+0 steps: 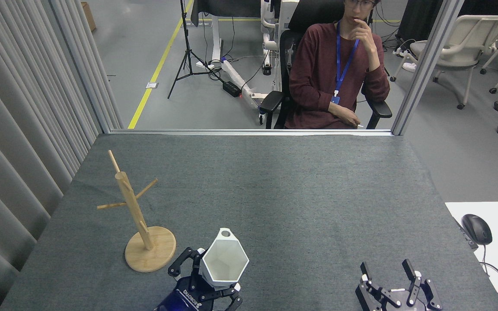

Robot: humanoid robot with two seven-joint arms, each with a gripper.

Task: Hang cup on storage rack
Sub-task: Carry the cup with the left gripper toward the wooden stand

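The left gripper has its jaws clamped around the lower body of the white cup, which sits upright between them with its mouth open upward and its handle on the far side. The wooden rack stands just left of those jaws on the grey table. The right gripper, well to the right, has its jaws spread and holds nothing.

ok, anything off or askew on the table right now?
Nothing stands out. The rack stands upright on its base, pegs bare. The cup sits mouth-up in the left end effector, intact. The right end effector is open and empty.
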